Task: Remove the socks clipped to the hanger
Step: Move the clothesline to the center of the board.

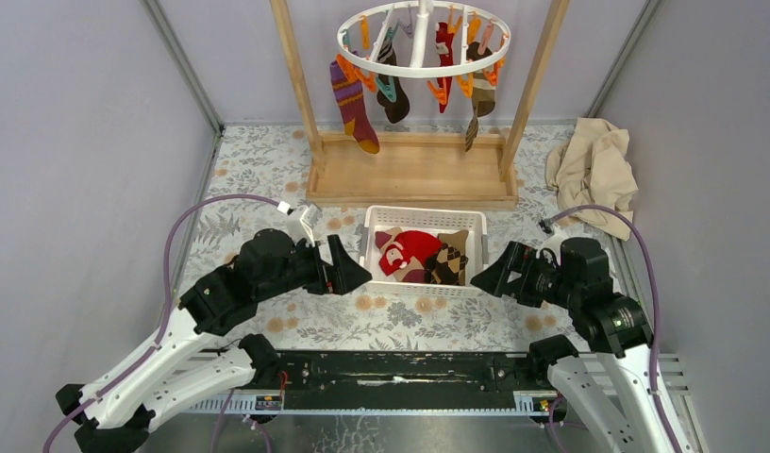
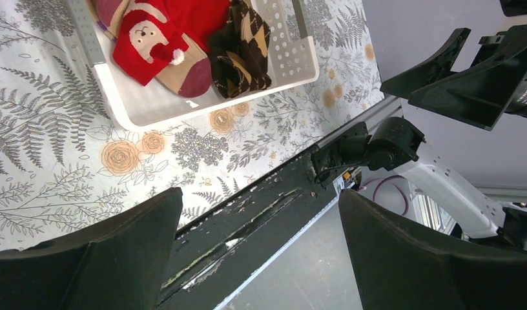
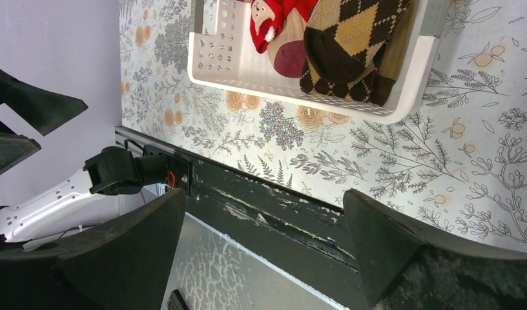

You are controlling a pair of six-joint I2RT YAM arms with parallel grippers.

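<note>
Top external, far end: hanger slung high inside wooden rack, w/ approx four socks clipped on: purple-orange striped sock at left, dark brown-striped sock beside it, red sock nr centre, brown sock at right. All dangling by cuffs, toes down, clear of table. At least three more lying in white basket btwn arms: red figured sock, argyle sock & tan sock w/ burgundy toe.

Left gripper raised, just beside basket's left end; jaws spread wide, nothing btwn them per left wrist view. Right gripper mirrored at basket's right end, likewise gaping & empty. Both well apart from hanger.

Handling, as a guess: light, limp knit. No stiffness to push against; bound to swing & fold if nudged. Not fragile, not slippery, so decent friction on pads. Expect stretch before release from clip.

Best to pinch upper leg just below clip, across the flat, then pull straight down. Avoid toe: risk of long stretch & tilt of ring on hook. Probably start w/ brown one at right: low-hanging, exposed. Cannot tell clip strength from here.
</note>
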